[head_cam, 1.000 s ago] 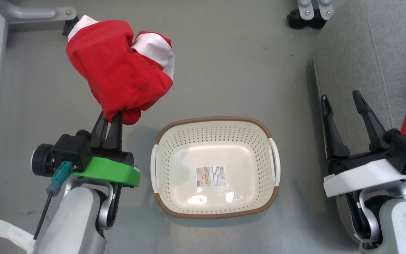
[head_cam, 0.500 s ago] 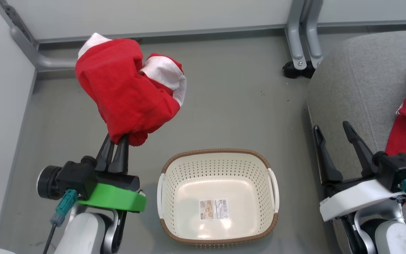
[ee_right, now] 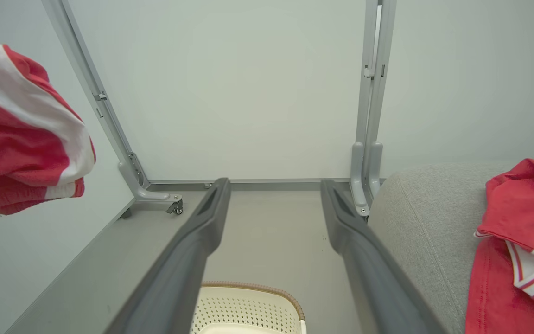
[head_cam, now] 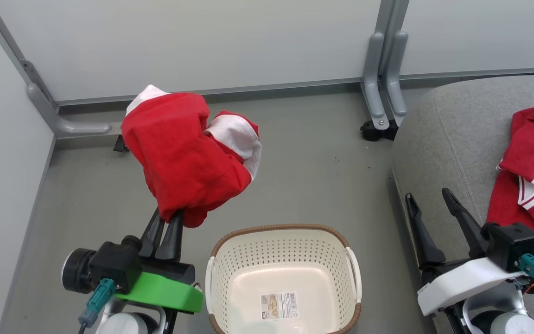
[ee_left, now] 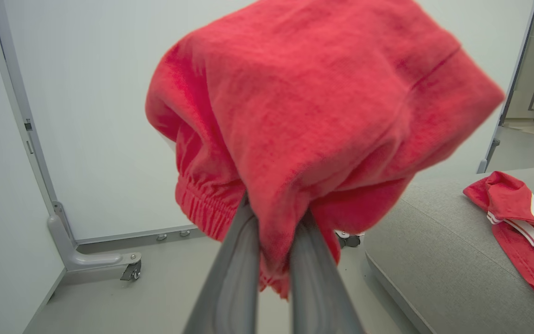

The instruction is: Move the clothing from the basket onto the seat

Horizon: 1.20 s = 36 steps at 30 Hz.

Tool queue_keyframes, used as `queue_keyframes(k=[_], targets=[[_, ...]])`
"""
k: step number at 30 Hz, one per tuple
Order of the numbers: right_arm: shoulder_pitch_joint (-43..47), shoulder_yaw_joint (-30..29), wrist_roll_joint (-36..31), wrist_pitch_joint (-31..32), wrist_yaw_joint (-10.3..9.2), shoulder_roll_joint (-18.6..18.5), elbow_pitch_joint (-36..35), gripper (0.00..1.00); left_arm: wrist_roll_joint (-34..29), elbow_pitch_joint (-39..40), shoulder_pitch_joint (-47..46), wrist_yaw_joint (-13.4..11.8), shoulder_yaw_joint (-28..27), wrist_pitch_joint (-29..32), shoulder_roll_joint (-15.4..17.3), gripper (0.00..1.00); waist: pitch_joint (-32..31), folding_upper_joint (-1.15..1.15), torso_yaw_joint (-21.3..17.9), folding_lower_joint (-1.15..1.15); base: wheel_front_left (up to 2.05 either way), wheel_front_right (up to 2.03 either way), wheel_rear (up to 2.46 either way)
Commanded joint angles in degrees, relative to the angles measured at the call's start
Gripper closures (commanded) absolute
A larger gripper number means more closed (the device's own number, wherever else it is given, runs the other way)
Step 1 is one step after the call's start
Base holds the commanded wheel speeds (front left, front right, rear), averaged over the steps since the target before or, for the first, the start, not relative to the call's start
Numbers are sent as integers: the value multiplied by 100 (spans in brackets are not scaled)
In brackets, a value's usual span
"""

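My left gripper (head_cam: 168, 221) is shut on a bunched red garment (head_cam: 186, 155) with white patches, held up in the air left of and above the basket (head_cam: 284, 232). In the left wrist view the red garment (ee_left: 313, 106) drapes over both fingers, its gathered elastic edge at the left. The cream basket has a brown rim and a sticker inside, with no clothing in it. A second red garment with white stripe trim (head_cam: 533, 169) lies on the grey seat (head_cam: 443, 139) at the right. My right gripper (head_cam: 427, 197) stands open beside the seat's edge, holding nothing.
Pale partition walls on metal posts (head_cam: 380, 69) with castor feet close off the back and left. Grey floor (head_cam: 313, 167) lies open between basket and wall. The seat's side edge is close to my right gripper's fingers.
The head camera has tilted up, so basket and floor sit lower in view and the back wall shows. The left gripper keeps its hold on the red garment; the right stays open.
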<state>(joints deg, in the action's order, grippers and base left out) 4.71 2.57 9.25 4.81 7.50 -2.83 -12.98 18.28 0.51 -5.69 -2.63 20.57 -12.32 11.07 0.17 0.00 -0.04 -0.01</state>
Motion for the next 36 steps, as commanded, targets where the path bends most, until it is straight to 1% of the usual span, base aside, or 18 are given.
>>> queue_keyframes(k=[1,22,25,31,34,36], targets=[[84,-5,29,3,-2,-12,-20,0,15,52,84,-31,5,4,25,100,-53,0,-24,1,0,0,0],[92,-13,75,-48,-2,-12,32,0,66,289,89,-95,80,10,100,100,-66,0,20,1,0,0,0],[45,103,62,-13,-2,-16,50,0,72,332,63,-93,96,11,102,100,-54,0,42,1,0,0,0],[-224,792,203,55,-2,-167,117,0,57,403,-64,-68,150,35,100,100,36,0,114,1,0,0,0],[-432,1251,319,69,-2,-258,187,0,49,421,-113,-57,173,33,96,100,85,0,155,1,0,0,0],[-685,1706,459,63,-2,-328,267,0,42,412,-156,-38,208,27,87,100,135,0,194,1,0,0,0]])
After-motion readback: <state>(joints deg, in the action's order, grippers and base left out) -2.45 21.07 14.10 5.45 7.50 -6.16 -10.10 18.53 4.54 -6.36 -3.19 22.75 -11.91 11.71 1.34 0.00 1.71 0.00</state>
